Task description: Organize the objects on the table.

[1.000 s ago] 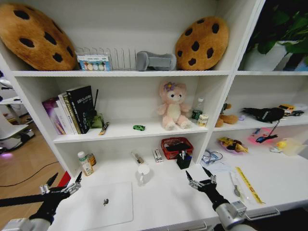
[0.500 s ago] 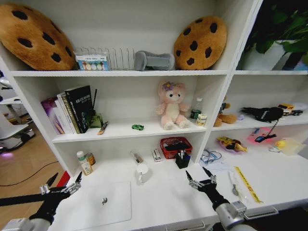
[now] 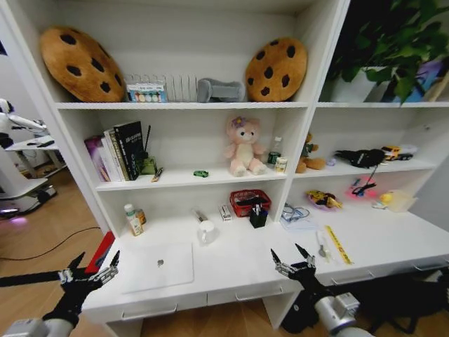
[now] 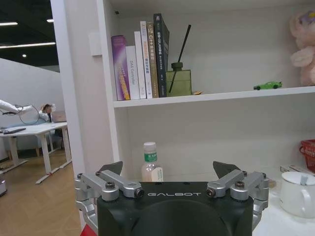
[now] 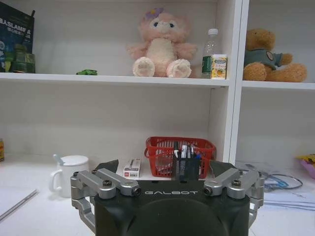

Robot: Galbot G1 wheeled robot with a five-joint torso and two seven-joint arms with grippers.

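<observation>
The left gripper (image 3: 89, 270) hovers off the table's (image 3: 231, 270) front left corner, fingers apart. The laptop (image 3: 158, 267) lies closed near the front left edge. The right gripper (image 3: 295, 260) hangs before the front edge, fingers apart.

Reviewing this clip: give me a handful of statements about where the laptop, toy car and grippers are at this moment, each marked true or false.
1. The laptop lies closed on the table. True.
2. The green toy car sits on the table beside the laptop. False: it is on the shelf above, left of the pink plush toy.
3. The left gripper holds a pen. False: it is open and empty, off the table's front left corner.
4. The right gripper is open at the table's front edge. True.
5. The white mug stands behind the laptop. True.
</observation>
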